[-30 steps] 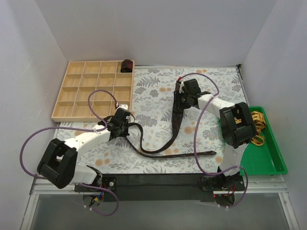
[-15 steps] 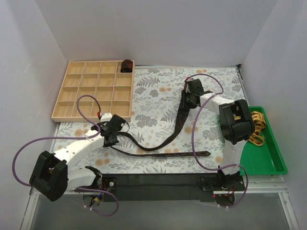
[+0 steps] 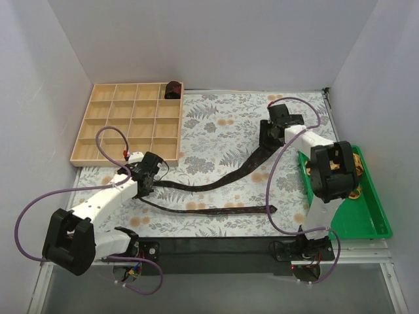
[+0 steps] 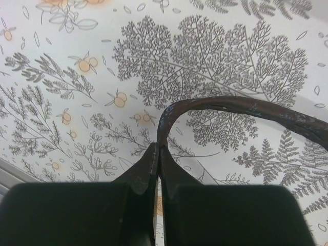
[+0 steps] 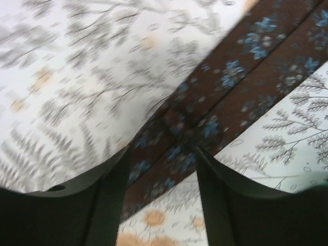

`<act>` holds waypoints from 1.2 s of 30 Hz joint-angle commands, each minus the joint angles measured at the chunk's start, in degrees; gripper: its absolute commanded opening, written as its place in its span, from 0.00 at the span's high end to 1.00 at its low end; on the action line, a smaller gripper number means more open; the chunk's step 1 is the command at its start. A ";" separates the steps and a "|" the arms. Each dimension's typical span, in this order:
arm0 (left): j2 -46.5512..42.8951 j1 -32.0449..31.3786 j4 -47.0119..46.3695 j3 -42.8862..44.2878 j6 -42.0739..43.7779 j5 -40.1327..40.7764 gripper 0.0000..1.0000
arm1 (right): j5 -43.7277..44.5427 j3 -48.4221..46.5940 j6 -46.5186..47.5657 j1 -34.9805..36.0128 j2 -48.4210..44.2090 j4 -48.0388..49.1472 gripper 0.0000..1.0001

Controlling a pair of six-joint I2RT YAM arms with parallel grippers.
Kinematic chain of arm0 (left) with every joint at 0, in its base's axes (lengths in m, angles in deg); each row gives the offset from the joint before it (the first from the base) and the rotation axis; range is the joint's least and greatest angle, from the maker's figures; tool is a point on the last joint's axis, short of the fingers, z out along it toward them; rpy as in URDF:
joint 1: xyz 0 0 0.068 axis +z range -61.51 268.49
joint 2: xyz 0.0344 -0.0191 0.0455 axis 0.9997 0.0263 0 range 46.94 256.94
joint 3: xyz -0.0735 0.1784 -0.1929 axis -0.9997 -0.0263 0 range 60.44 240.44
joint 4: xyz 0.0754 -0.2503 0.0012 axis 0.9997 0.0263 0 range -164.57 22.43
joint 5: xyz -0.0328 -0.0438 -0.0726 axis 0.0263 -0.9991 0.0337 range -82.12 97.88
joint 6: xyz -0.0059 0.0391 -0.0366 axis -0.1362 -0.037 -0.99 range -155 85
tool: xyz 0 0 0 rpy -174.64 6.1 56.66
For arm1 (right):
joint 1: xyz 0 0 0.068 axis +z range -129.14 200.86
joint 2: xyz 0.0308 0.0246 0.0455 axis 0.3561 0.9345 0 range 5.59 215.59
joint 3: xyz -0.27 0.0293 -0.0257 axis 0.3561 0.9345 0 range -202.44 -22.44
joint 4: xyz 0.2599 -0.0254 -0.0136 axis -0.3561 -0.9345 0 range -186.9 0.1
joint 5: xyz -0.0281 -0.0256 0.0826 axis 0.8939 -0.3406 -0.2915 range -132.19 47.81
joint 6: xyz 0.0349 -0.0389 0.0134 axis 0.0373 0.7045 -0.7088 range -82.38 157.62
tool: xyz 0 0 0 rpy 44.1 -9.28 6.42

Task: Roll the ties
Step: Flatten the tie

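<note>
maroon tie (image 5: 230,72) trails over the floral cloth (image 3: 209,114), its bend pinched tight in the left gripper (image 4: 156,148). the right gripper (image 5: 161,151) straddles its wide end, fingers apart.

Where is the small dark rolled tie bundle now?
In the top view, the small dark rolled tie bundle sits in the far right corner compartment of the light wooden divided tray, at the left of the floral table.
</note>
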 commanded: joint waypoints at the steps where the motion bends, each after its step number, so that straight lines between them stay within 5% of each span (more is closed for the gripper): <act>1: 1.51 0.87 -3.32 3.55 5.54 2.18 0.98 | -4.92 4.73 7.19 5.54 -11.23 -0.89 0.47; 13: 3.45 1.04 -7.63 5.66 13.20 0.87 0.88 | -10.92 24.70 9.14 28.48 -31.74 -15.72 0.35; 20: 4.33 1.04 -8.42 6.99 16.10 0.86 0.87 | -4.60 23.30 9.40 41.39 -27.80 -17.59 0.33; 27: 2.05 1.13 -9.57 6.28 16.90 1.04 0.86 | 3.13 21.80 11.25 46.25 -20.76 -18.73 0.34; 30: 0.11 1.13 -10.79 6.11 18.47 0.52 0.85 | 6.11 21.54 11.25 46.60 -19.09 -18.82 0.39; 36: -4.54 1.13 -14.74 4.88 23.31 1.30 0.85 | 7.11 18.21 14.24 46.08 -20.06 -18.73 0.75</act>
